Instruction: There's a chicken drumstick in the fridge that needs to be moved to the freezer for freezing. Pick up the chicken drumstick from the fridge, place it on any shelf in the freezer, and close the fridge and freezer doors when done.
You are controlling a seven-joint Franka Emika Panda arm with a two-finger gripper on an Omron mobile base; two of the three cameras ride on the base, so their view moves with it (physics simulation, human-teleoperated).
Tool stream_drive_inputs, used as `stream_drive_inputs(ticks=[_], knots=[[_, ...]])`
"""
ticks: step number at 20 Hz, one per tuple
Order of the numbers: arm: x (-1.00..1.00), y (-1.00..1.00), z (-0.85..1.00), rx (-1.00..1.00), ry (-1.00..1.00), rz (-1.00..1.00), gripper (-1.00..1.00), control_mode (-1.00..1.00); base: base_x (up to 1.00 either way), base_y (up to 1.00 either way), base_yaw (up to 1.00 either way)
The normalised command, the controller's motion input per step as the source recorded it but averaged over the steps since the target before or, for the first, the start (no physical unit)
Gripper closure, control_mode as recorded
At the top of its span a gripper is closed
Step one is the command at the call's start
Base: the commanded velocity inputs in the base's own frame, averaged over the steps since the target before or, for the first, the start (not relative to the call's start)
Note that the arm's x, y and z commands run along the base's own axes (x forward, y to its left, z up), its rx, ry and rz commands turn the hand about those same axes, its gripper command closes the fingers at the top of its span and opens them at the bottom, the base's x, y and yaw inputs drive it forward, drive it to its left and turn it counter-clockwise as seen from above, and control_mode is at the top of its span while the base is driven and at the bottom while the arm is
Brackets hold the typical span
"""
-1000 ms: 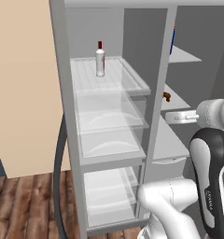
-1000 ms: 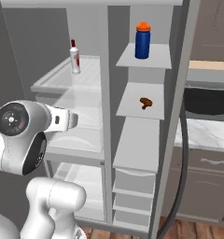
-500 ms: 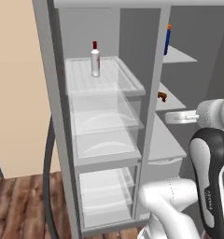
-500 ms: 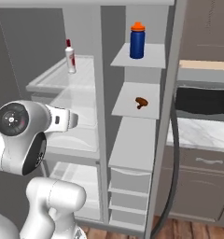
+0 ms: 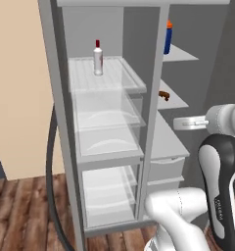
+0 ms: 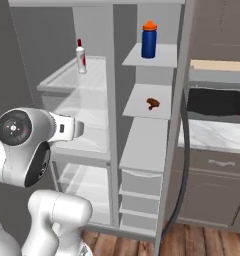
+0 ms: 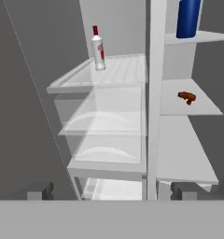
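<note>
1. Left base view: the chicken drumstick (image 5: 163,95) lies on a pale grey shelf (image 5: 176,100) in the narrow half, the freezer (image 5: 183,83), below a blue bottle (image 5: 167,37). The white bottle (image 5: 98,58) stands on the top glass shelf of the fridge (image 5: 105,122). A dark handle bar (image 5: 51,162) hangs at the left edge.

2. Right base view: the drumstick (image 6: 153,103) sits near the middle of its shelf, nothing touching it. I see the solid grey drawers (image 6: 139,192) and, here alone, a stone counter (image 6: 214,135) to the right.

3. Hand view: my pincer (image 7: 115,190) stands wide open and holds nothing — both dark tips are low, well short of the shelves. The drumstick (image 7: 186,97) is up and to the right.

4. Handling, my judgement: a light, firm lump, possibly slick, not fragile. Best gripped across the thick end — the thin end could slip out.

5. Status, my judgement: the drumstick is already in the freezer; both doors are open and want closing.
</note>
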Motion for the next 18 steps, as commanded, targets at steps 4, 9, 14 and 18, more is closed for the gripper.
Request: stream_drive_inputs(ticks=[4, 9, 14, 18], knots=[[0.00, 0.00, 0.00, 0.00, 0.00, 0.00, -1.00, 1.00, -0.47, -0.08, 0.00], [0.00, 0.00, 0.00, 0.00, 0.00, 0.00, -1.00, 1.00, -0.02, 0.00, 0.02], [0.00, 0.00, 0.00, 0.00, 0.00, 0.00, -1.00, 1.00, 0.15, 0.00, 0.02], [0.00, 0.00, 0.00, 0.00, 0.00, 0.00, -1.00, 1.00, -0.05, 0.00, 0.01]])
